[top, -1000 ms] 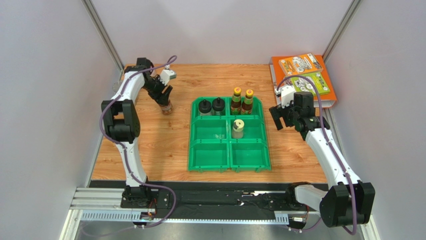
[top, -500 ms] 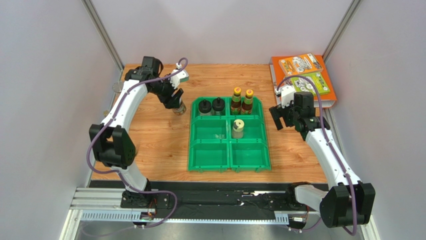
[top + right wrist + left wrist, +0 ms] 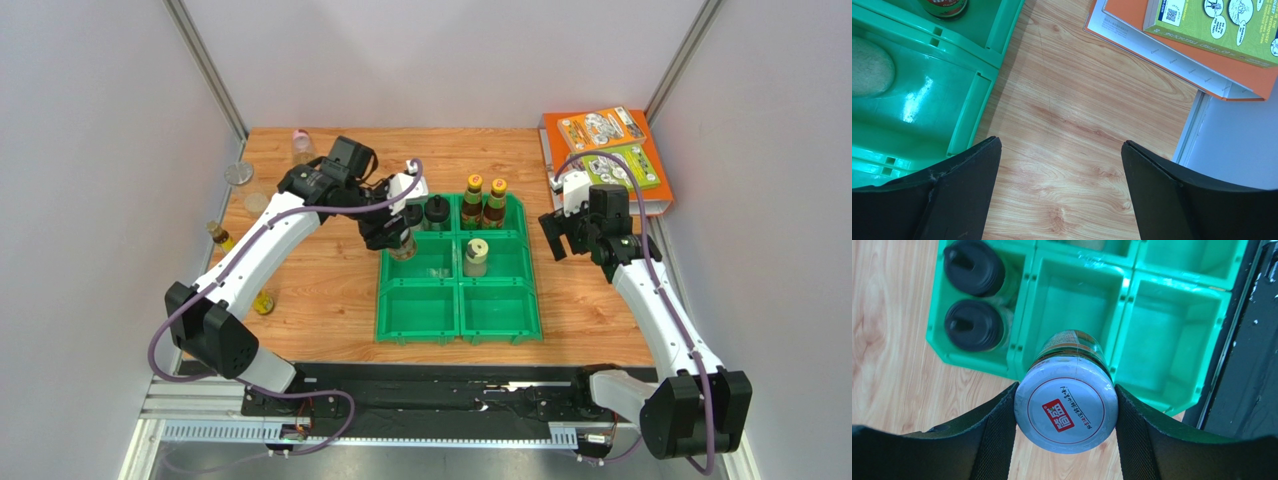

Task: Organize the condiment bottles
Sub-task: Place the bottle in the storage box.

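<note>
Condiment jar point(image 3: 1066, 412) with a silver-white cap is clamped at the cap between the two fingers point(image 3: 997, 430) of the left gripper point(image 3: 1066, 390), one pad on each side. The jar hangs upright off the table. Under it is the left edge of the green bin point(image 3: 380, 300), at the middle compartment of the left column. Just beyond these fingers, two black-capped bottles point(image 3: 409, 213) stand together in the far-left compartment. Further right of them, two amber bottles point(image 3: 472, 200) with yellow-orange caps share the far-right compartment. A pale-capped jar point(image 3: 476, 256) stands alone in the compartment in front of those. More loose bottles point(image 3: 218, 235) stand on the wood well off to the left of the fingers.

The right gripper point(image 3: 1059, 145) holds nothing. Its fingers point(image 3: 962, 180) are spread wide over bare wood, with the bin's right wall just to their left and the books point(image 3: 1222, 25) beyond them to the right.

The table point(image 3: 320, 290) is light wood-grain board, with a black strip and a metal rail point(image 3: 200, 400) along the near edge. Plain pale walls point(image 3: 450, 60) close it in, and metal posts point(image 3: 205, 70) stand at the far corners.

The jar's cap carries a thin red ring around a red patch with white Chinese characters, beside a line of small dark Chinese script that is too fine to read. The green book shows a QR code and cartoon figures. Its lettering is too small to make out.
</note>
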